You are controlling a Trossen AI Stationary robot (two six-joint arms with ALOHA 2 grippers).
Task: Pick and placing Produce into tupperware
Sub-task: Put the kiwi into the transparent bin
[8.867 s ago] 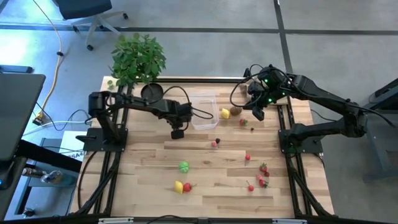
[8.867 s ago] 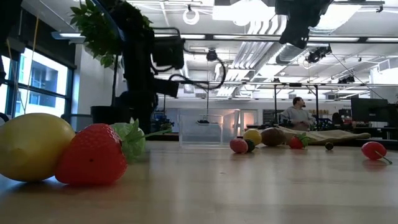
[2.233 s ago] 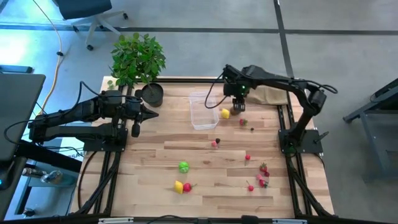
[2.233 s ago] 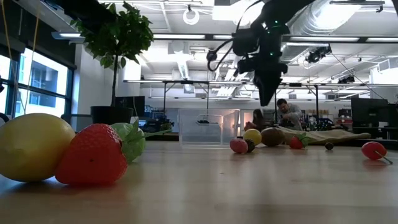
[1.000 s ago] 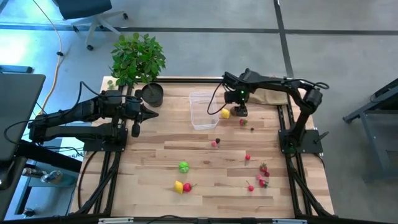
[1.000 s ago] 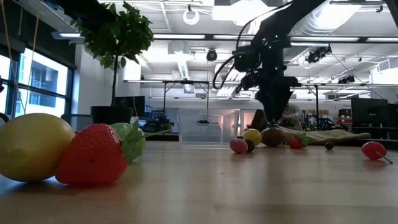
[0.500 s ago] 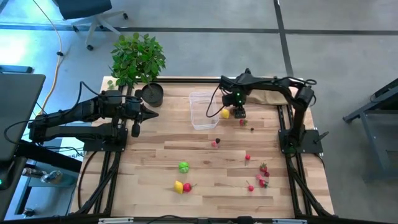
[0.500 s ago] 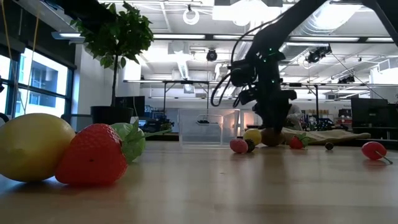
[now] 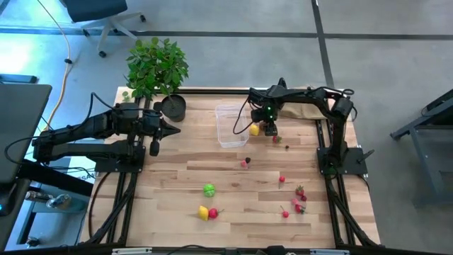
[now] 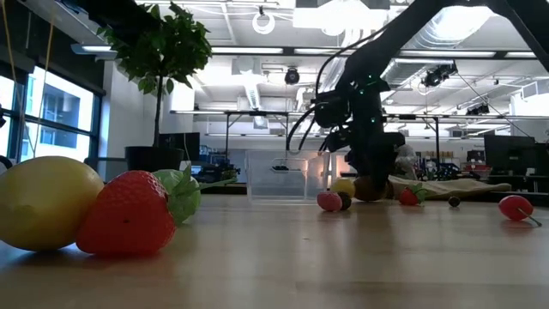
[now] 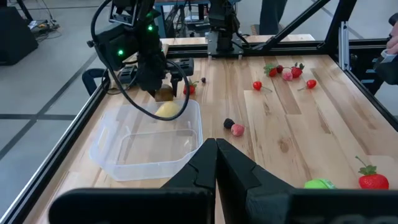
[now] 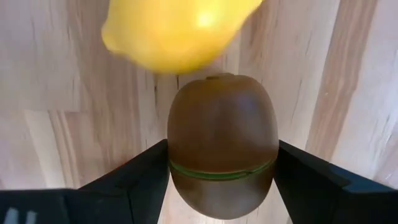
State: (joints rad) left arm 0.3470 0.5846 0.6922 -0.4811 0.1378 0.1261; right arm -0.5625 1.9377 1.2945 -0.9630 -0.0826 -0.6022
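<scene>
Bright overhead ceiling lights (glaring), near lemon (image 12: pixel 177 31) blurred

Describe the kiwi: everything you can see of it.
The kiwi is a smooth brown egg-shaped toy with a thin green seam around it, as if of two joined halves. It lies on the wooden table beside the clear tub, with a lemon close against one end. The right hand is open, a finger on each side of it.

no text, label, brand, number or sign can be read in any view.
</scene>
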